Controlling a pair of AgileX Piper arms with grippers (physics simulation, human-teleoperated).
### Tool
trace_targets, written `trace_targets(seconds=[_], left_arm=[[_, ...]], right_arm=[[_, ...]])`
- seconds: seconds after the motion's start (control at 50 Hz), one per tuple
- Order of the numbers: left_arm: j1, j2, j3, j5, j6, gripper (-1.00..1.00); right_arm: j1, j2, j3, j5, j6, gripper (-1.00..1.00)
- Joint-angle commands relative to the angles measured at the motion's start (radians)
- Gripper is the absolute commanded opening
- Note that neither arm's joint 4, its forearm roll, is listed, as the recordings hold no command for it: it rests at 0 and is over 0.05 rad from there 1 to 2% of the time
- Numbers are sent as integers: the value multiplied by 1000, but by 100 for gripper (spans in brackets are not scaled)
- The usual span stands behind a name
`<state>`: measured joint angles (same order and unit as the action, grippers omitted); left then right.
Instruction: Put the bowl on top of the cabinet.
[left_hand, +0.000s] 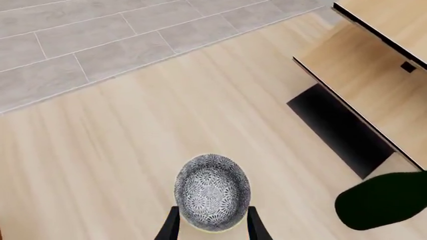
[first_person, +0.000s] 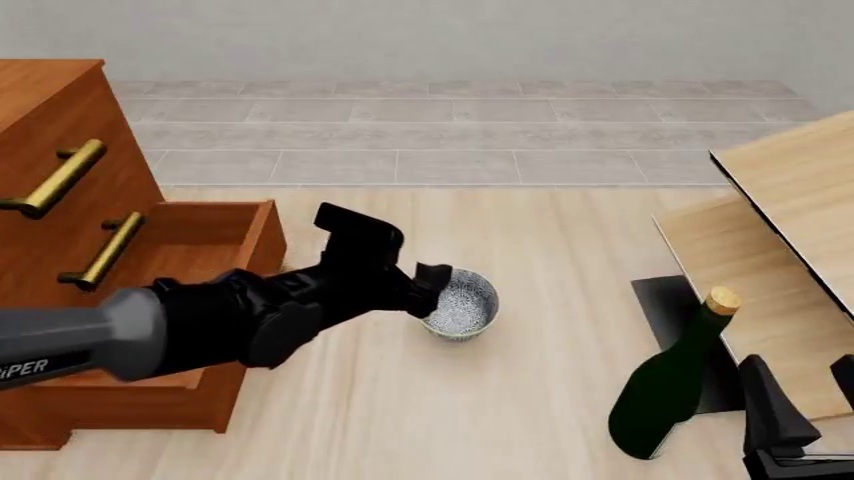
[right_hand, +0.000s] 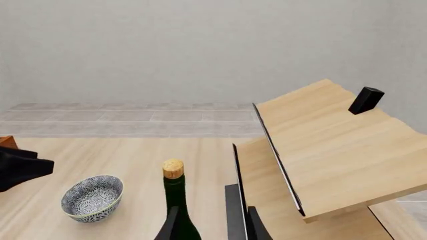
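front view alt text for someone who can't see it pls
The left hand reaches toward the speckled bowl on the table, beside a reddish-brown cabinet with one drawer open; a green bottle stands right.

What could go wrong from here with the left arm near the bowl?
1. The left gripper is still above and short of the bowl; a shallow hold might slip or tip the bowl when lifted.
2. The cabinet has an open drawer right beside the left arm; swinging the bowl up toward the top could clip it.
3. The wine bottle stands well off to the right, so it seems a minor risk.
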<state>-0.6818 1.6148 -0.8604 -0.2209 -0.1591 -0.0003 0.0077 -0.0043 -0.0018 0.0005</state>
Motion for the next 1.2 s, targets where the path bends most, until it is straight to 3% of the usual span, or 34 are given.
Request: trace_targets(seconds=[0.02, 1.2], left_arm=[[3, 48, -21, -8, -6, 100], [66, 243, -104, -62, -7, 100]], right_arm=[[0, 0, 0, 0, 0, 100], [0, 0, 0, 0, 0, 100]])
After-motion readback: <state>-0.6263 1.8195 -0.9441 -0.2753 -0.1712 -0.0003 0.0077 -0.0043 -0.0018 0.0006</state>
